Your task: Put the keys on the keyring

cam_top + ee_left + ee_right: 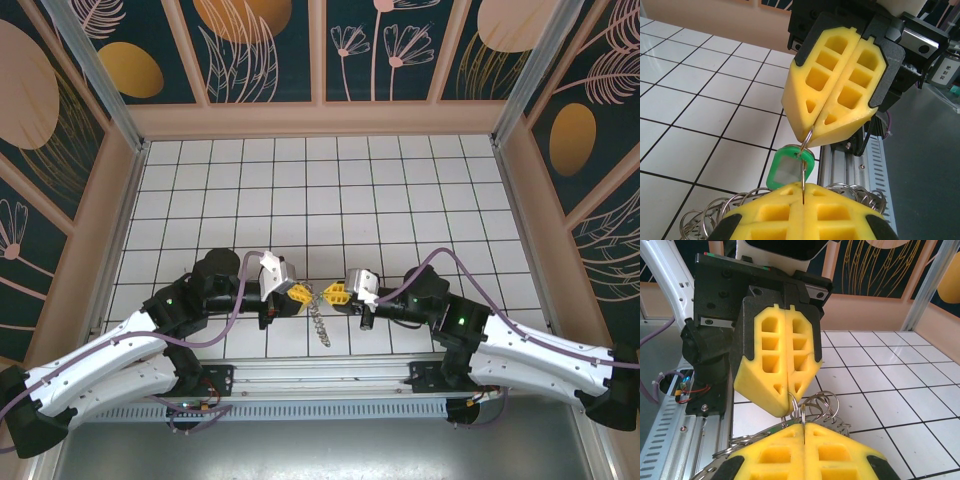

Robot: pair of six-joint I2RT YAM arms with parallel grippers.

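Keyring (319, 308) hangs just beyond the rail (320, 375), strung between our two grippers where their tips meet. Nearest the rail we see the bunch of grey rings (324, 332) drooping below the loop; whether it touches the table (300, 180) we cannot tell. Above the bunch, our left gripper (803, 189) reaches in from the rail's left end. Its yellow fingers (765, 215) are pressed together on the loop's thin wire, which rises out of the seam between them. Our right gripper (812, 132) reaches in from the rail's right end and faces it tip to tip. Its jaws are likewise closed on that same wire, so both are clamped on the keyring. A green key (789, 170) dangles from the wire in the small gap between the two tips. In the right wrist view, loops of grey metal fan out beside the left gripper's tip, too tangled for us to tell apart. Farther from the rail, the white tiled table runs back to the patterned walls (270, 50).
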